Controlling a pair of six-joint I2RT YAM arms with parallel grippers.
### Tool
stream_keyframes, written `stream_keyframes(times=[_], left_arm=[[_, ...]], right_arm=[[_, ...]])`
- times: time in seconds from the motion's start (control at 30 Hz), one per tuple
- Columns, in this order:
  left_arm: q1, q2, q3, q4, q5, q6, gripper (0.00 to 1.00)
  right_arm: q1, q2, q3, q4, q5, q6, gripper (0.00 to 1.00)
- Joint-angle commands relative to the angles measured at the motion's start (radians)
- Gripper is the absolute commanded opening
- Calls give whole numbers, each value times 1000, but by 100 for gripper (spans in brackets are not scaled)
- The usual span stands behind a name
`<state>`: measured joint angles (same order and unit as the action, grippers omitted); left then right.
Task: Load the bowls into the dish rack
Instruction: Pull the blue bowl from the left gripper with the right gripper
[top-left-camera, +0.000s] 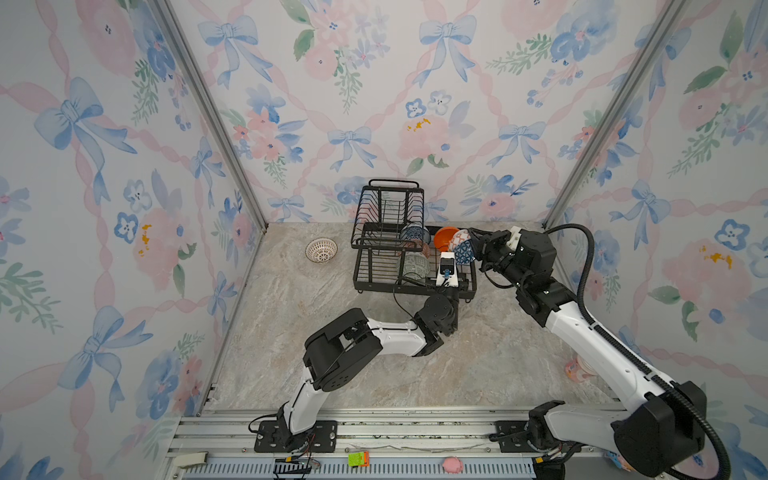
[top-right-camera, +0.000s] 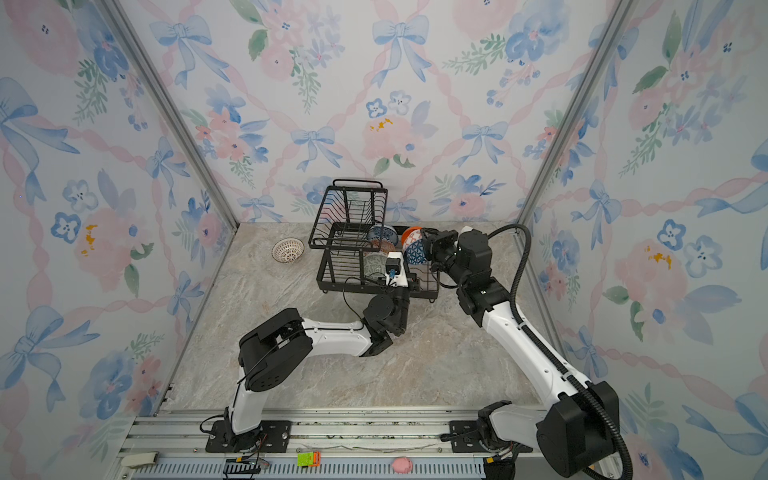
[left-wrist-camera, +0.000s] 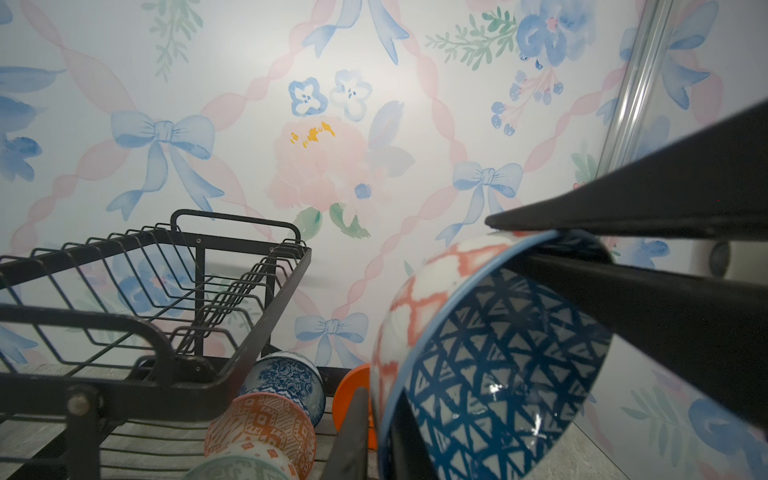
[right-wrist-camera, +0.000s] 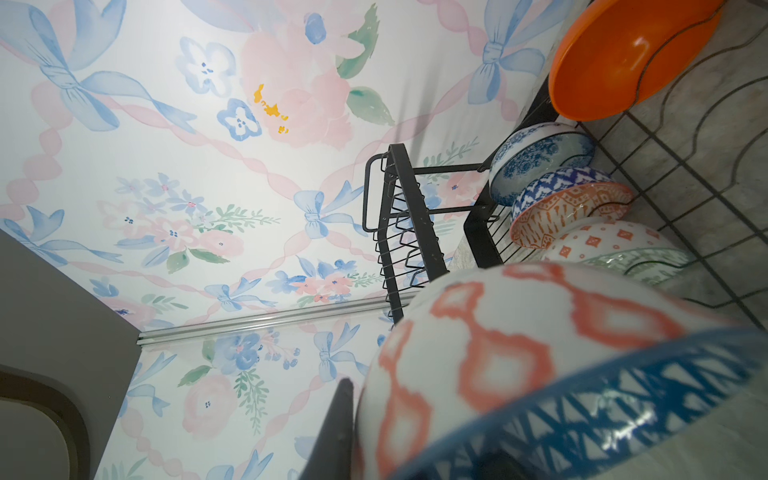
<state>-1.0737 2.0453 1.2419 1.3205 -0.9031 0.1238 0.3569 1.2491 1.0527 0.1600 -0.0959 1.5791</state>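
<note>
1. The dark blue geometric bowl (top-left-camera: 462, 248), white with red diamonds outside, is held on edge over the right end of the dish rack (top-left-camera: 393, 181).
2. The right gripper (left-wrist-camera: 500, 239) is seen clamped narrowly on this bowl's rim, one finger inside and one outside. In both top views its fingers are seen at the bowl's right edge.
3. The left gripper (left-wrist-camera: 381, 428) is cut off at the edge of its own wrist view. Its fingers stand narrowly on either side of the same rim, but whether the rim is pressed cannot be told. In both top views it is covered by the wrist camera (top-left-camera: 448, 268).
4. The plain orange bowl (right-wrist-camera: 623, 62) is leaned in the lower tray (right-wrist-camera: 476, 245), just beside the held bowl. It is largely hidden in the top views and cropped in the right wrist view.
5. The blue-and-white bowl (right-wrist-camera: 540, 158), the red-orange patterned bowl (right-wrist-camera: 569, 212) and the grey-green bowl (top-left-camera: 415, 266) are stood on edge in a row in the lower tray. They are partly covered by the upper basket (left-wrist-camera: 274, 311), and the grey-green one is mostly hidden in both wrist views.
6. The white lattice bowl (top-left-camera: 321, 250) is set mouth-up on the table (top-left-camera: 364, 391), well apart from the rack, on its left.
</note>
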Motion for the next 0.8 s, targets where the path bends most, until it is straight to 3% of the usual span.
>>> stream_keyframes(times=[0.0, 0.3, 0.57, 0.67, 0.77], left_arm=[[-5, -25, -11, 74, -33, 21, 19], [-6, -73, -32, -39, -23, -45, 35], [-20, -176, -131, -81, -29, -70, 86], [-25, -229, -189, -101, -27, -85, 98], [-25, -297, -226, -193, -1, -122, 98]], right_arm=[[-19, -21, 21, 6, 82, -71, 2], [-19, -26, 9, 24, 78, -76, 0], [-34, -59, 10, 4, 107, -153, 0], [-45, -73, 7, -4, 122, -189, 0], [-59, -76, 7, -10, 123, -217, 0]])
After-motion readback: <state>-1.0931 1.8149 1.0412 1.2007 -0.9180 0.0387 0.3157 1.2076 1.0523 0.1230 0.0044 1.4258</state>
